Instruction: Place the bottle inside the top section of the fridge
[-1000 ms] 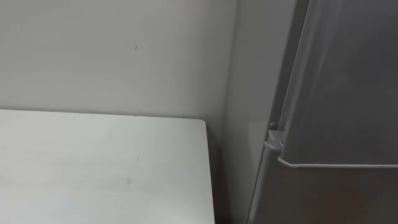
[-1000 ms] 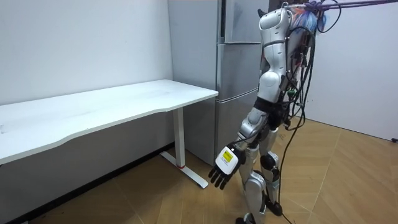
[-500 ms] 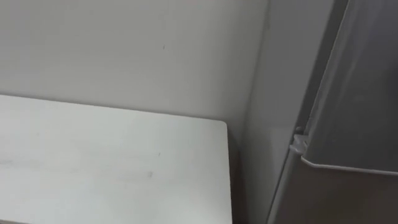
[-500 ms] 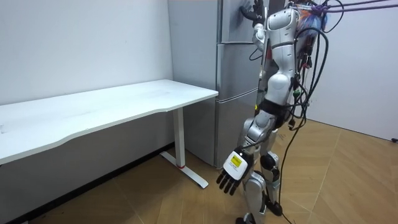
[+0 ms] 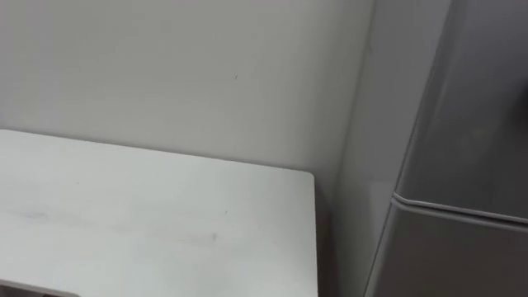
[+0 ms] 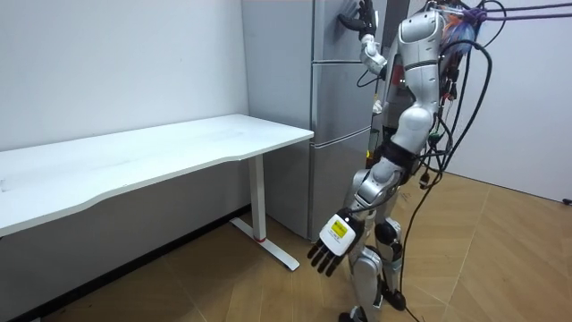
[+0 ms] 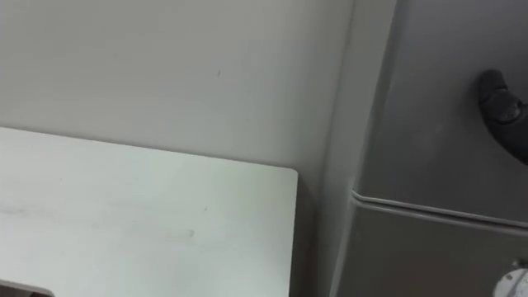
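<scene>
A: Right hand (image 7: 499, 103)?
B: It's reaching the upper fridge door (image 7: 429, 107), just beyond its fingers. They are open, not curled.
A: Left hand (image 6: 332, 246)? Bottle?
B: It's hanging low, fingers spread. The bottle's place — cannot tell.

Soft, even light from overhead — no hard shadows anywhere. The white surface (image 5: 148, 214) is the brightest area, and the wall (image 5: 165, 66) behind it is a flat pale grey. Dark shade fills the gap between the surface's end and the fridge (image 5: 462, 124), whose door carries a dull sheen and one bright seam line. The right robot hand (image 7: 499, 103) shows dark against it. In the room view, shade lies under the surface.
</scene>
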### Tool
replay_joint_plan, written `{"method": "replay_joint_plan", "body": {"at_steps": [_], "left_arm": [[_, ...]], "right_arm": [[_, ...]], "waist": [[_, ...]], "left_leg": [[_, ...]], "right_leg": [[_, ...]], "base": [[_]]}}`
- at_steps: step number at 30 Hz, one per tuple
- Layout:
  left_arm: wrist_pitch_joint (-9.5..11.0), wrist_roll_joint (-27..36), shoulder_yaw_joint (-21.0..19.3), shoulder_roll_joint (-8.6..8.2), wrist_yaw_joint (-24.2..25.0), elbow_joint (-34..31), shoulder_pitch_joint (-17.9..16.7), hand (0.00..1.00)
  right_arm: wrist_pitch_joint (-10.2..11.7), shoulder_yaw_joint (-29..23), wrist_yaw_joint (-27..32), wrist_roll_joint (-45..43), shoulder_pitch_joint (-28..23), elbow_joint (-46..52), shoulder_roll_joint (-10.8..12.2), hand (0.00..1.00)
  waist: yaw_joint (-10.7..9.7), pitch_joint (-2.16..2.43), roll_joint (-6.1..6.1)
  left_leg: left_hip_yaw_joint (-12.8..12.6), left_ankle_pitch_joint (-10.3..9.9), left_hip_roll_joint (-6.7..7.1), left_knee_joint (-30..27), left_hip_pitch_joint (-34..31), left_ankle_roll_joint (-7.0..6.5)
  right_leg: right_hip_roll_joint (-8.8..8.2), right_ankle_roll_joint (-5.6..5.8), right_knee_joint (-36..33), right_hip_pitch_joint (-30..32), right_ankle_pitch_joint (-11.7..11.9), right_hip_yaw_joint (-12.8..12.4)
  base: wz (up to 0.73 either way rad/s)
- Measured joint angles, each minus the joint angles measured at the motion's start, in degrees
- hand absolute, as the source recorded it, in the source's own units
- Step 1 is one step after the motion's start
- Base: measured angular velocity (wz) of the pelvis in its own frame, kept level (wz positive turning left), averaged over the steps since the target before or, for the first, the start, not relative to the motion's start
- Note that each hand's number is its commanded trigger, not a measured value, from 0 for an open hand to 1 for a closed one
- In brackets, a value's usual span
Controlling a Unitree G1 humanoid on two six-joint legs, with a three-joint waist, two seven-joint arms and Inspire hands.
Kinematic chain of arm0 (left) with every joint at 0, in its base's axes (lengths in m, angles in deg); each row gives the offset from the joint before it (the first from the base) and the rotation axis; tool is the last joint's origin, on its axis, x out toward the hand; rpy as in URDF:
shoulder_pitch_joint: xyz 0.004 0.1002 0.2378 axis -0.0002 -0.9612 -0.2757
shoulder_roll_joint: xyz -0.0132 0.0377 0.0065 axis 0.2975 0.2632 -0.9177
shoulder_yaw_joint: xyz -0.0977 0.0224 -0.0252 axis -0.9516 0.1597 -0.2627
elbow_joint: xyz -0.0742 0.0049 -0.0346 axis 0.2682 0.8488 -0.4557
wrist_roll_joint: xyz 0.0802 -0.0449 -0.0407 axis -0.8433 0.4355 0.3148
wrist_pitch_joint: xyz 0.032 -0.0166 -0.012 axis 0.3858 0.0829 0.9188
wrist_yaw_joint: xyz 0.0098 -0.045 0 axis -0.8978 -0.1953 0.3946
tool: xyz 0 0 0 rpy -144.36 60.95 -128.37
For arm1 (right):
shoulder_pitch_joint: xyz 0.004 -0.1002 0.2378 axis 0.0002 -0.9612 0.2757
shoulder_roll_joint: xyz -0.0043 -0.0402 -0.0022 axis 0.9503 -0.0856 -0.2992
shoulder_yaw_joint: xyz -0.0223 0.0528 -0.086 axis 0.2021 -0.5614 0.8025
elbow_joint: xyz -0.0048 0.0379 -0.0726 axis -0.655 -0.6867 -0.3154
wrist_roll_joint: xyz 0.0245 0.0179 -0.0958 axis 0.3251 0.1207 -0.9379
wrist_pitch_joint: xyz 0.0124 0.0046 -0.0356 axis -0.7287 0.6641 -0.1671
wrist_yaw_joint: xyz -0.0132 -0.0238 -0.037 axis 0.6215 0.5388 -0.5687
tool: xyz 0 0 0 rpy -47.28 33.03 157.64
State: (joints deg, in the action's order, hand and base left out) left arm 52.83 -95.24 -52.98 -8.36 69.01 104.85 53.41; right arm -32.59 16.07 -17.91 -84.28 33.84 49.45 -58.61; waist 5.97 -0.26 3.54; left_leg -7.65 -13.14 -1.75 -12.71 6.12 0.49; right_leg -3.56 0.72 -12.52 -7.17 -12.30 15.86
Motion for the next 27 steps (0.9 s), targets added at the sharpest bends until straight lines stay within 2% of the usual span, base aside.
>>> {"method": "replay_joint_plan", "body": {"at_steps": [6,14,27], "left_arm": [[-2.4,-0.4,0.3,0.11,0.2,0.3,0.5,0.0],[-4.5,-0.4,0.3,0.31,1.5,0.1,0.5,0.0],[-4.5,-0.3,0.4,1.1,0.7,0.0,0.5,0.0]], "right_arm": [[0.1,0.4,0.0,-2.1,0.1,-4.2,-1.9,0.0],[-0.4,0.6,-0.7,-2.2,0.1,-7.3,-2.1,0.0],[-0.6,1.0,-1.1,-1.5,0.4,-9.1,-2.1,0.0]], "waist": [[0.5,-0.05,0.16],[0.7,-0.13,1.36],[0.4,-0.04,1.4]], "left_leg": [[0.1,0.3,0.2,-0.1,0.2,-0.31],[0.2,0.7,0.29,-0.3,-0.1,-0.47],[0.2,0.8,0.16,-1.0,-0.5,-0.57]], "right_leg": [[-0.19,0.1,-0.1,-0.2,0.4,-0.1],[-0.29,0.13,-0.2,-0.1,0.6,-0.1],[-0.2,0.02,0.2,-0.1,1.5,0.0]], "base": [[0.0],[0.0],[0.0]]}}
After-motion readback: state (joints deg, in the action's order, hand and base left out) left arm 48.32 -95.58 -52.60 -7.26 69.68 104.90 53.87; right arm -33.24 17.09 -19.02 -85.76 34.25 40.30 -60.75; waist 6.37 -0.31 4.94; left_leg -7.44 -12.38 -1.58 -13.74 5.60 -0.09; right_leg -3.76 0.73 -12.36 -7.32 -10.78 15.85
